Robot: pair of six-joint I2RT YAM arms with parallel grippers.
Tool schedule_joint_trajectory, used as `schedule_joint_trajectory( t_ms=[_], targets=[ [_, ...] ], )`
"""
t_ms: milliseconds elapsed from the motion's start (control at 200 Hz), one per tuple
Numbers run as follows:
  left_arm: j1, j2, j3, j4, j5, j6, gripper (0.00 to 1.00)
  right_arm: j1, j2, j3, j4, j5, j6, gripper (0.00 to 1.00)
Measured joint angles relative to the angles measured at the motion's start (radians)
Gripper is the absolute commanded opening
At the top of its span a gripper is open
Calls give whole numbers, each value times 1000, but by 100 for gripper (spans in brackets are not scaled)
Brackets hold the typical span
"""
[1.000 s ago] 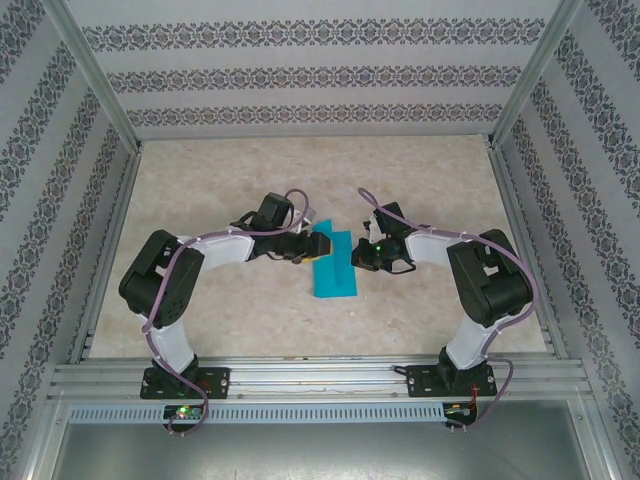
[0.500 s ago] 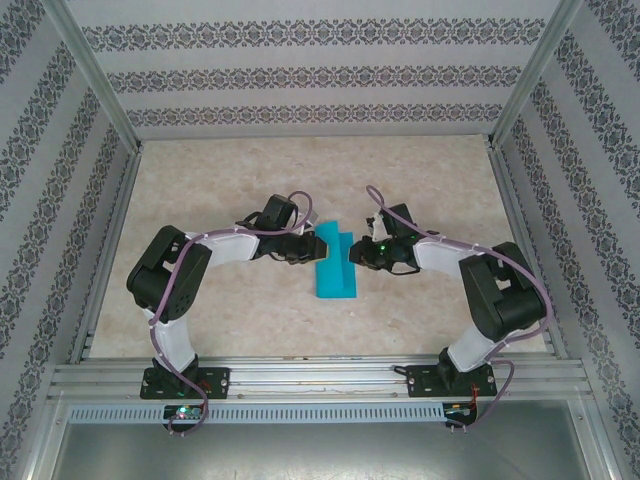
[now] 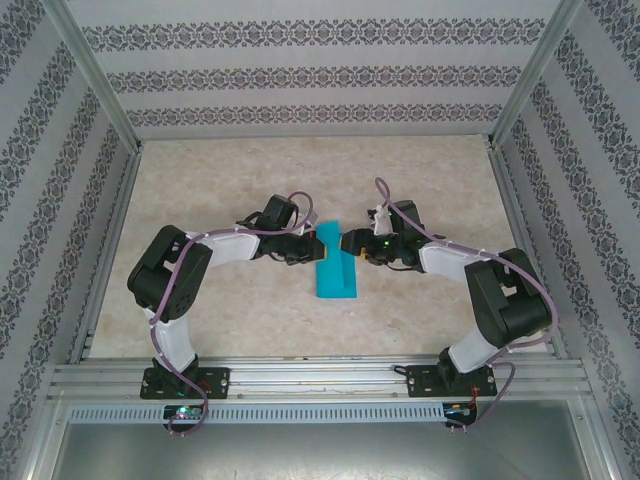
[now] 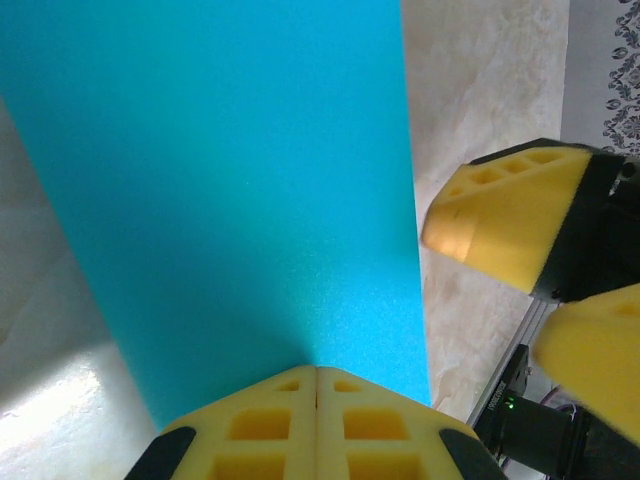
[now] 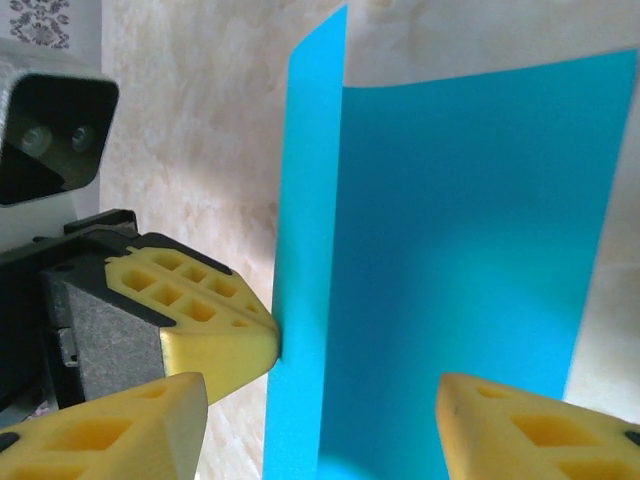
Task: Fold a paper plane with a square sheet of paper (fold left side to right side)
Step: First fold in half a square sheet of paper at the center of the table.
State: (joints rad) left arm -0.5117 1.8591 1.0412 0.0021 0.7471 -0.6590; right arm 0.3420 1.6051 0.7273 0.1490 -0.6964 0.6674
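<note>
My left gripper (image 4: 317, 372) is pressed fully together. Its two yellow ribbed fingers (image 4: 250, 425) meet flat with no gap between them, and they push against the thin teal-blue square sheet of paper (image 4: 230, 180). From my left wrist, the sheet rises away from the fingertips as a broad, smooth, unmarked panel.

From above, the sheet (image 3: 335, 278) sits near the middle of the beige marbled table (image 3: 230, 180), directly between my two grippers. Its near part lies flat on the surface. The far left part is lifted where my left gripper (image 3: 313, 245) pushes against it.

From my right wrist, that lifted strip (image 5: 310, 250) stands almost upright. It joins the flat remainder (image 5: 460, 230) along a soft bend rather than a sharp crease. My left gripper's yellow fingertips touch the outer face of the strip.

My right gripper (image 5: 322, 392) is spread wide and has hold of nothing. One yellow finger (image 5: 120, 425) is on the outer side of the upright strip, and the other (image 5: 540, 430) is over the flat part. I cannot tell whether either finger touches the paper. From above, my right gripper (image 3: 351, 243) is just beside the sheet's far right edge, facing my left gripper across the raised strip.
</note>
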Motion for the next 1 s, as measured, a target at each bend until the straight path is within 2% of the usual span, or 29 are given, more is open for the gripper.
schedule_joint_trajectory(
  t_ms=[110,210,330,410,455,575,669,819,999],
  targets=[
    [0,1,1,-1,0,0,4,16,39,4,24,-13,18,49],
    [0,6,6,-3,0,0,4,23,63,8,35,-23,31,37],
    [0,6,6,-3,1,0,7,23,70,11,48,-30,37,16],
    [0,6,6,-3,1,-1,10,23,73,13,52,-30,45,5],
    [0,6,6,-3,0,-2,16,23,74,14,51,-30,40,0],
    [0,-7,4,-6,-16,-3,37,23,74,16,42,-14,35,0],
    [0,-53,-3,-28,-55,4,44,23,74,21,17,13,30,0],
    [0,-127,-3,-83,-138,21,50,23,74,33,-41,68,6,0],
    [0,-102,-2,-117,-173,27,52,26,74,43,-99,118,-9,0]
  ],
)
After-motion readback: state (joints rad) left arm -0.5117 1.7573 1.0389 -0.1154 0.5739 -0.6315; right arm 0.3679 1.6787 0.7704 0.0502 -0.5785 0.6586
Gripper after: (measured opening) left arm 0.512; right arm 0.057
